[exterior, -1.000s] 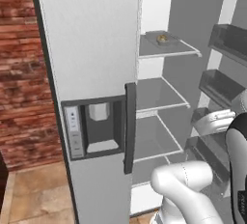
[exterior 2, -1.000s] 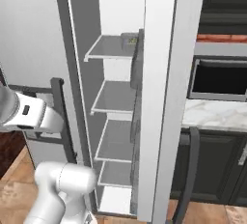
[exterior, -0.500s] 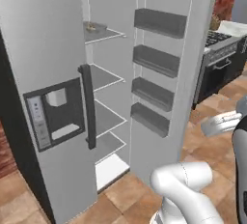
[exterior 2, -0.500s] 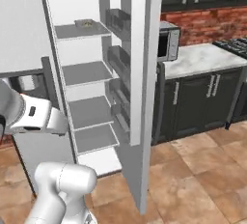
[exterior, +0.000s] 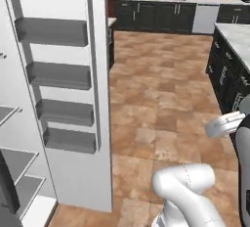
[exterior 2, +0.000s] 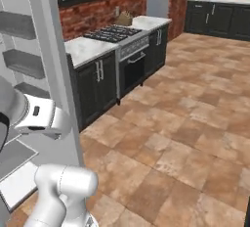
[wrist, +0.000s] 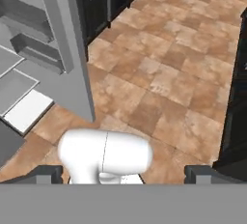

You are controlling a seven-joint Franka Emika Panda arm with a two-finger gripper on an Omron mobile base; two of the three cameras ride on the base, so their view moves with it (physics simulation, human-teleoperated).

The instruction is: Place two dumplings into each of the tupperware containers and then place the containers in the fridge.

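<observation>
- Fridge [exterior: 58, 123]: standing open at the left of the left base view, its door [exterior: 93, 64] swung outward with four grey door bins facing the room; inner shelves showing at the far left edge
- Same fridge [wrist: 53, 49] lying at the upper left of the hand view, door edge toward the floor
- Jaws [wrist: 124, 174]: standing fully apart, two dark tips at the bottom of the hand view, holding nothing
- Floor [exterior: 161, 99]: brown tiles spreading across the room
- Stove [exterior 2: 119, 37]: sitting among dark cabinets against a brick wall in the right base view
- Countertop [exterior 2: 85, 47]: pale top beside the stove
</observation>
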